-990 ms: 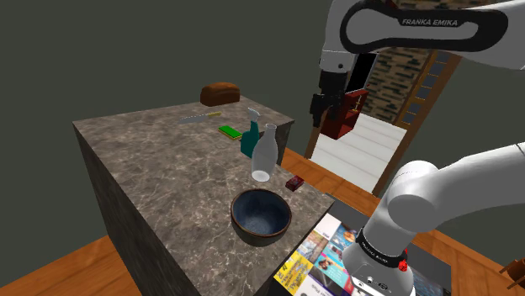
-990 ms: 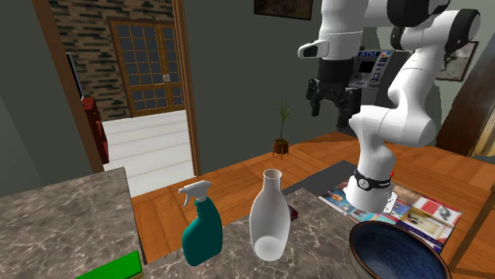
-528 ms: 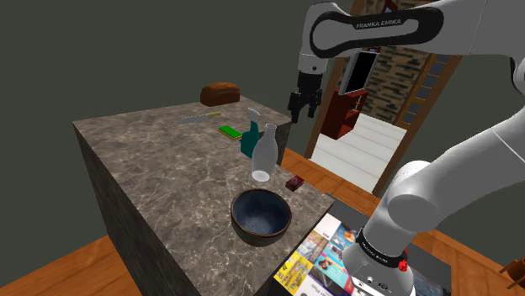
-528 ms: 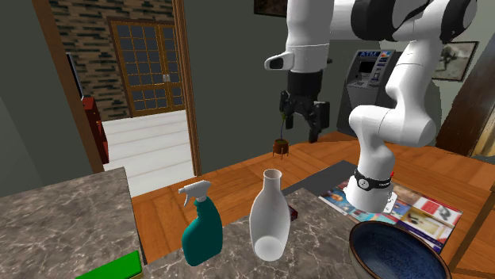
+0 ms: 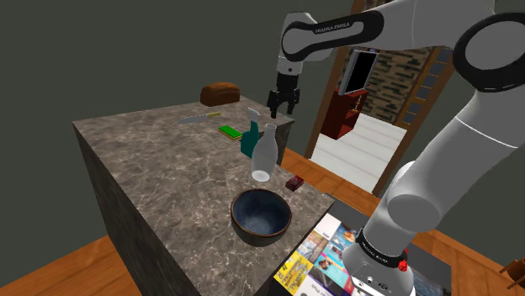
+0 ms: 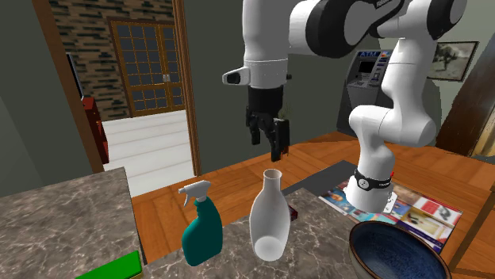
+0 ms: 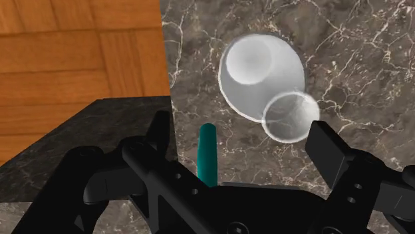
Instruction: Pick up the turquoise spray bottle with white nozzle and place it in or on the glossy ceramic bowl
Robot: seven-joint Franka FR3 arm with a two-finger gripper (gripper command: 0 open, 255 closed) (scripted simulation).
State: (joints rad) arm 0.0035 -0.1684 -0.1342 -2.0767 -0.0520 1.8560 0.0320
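Note:
The turquoise spray bottle [image 5: 248, 141] with its white nozzle stands upright near the marble table's far edge. A white vase [image 5: 263, 156] stands right beside it. The dark blue glossy bowl [image 5: 262, 215] sits nearer the stand, apart from both. My gripper [image 5: 282, 103] hangs open and empty in the air above the bottle and vase. In the second exterior view the gripper [image 6: 268, 143] is just above the vase [image 6: 270, 219], with the bottle [image 6: 202, 232] lower to its left and the bowl [image 6: 397, 250] at the lower right. In the wrist view the bottle [image 7: 208, 153] lies between the parted fingers [image 7: 161, 135], and the vase [image 7: 261, 74] is just beyond.
On the marble table [image 5: 151, 160], a brown loaf [image 5: 220, 92] sits at the far corner and a flat green object [image 5: 229, 131] lies behind the bottle. A small red item [image 5: 294, 182] rests near the table's edge. Magazines [image 5: 324, 252] cover the stand's top. Wooden floor lies beyond the table.
The arm has swung toward the shoulder view's left, carrying the gripper from beyond the table's edge to above the bottle and vase. The fingers stayed open.

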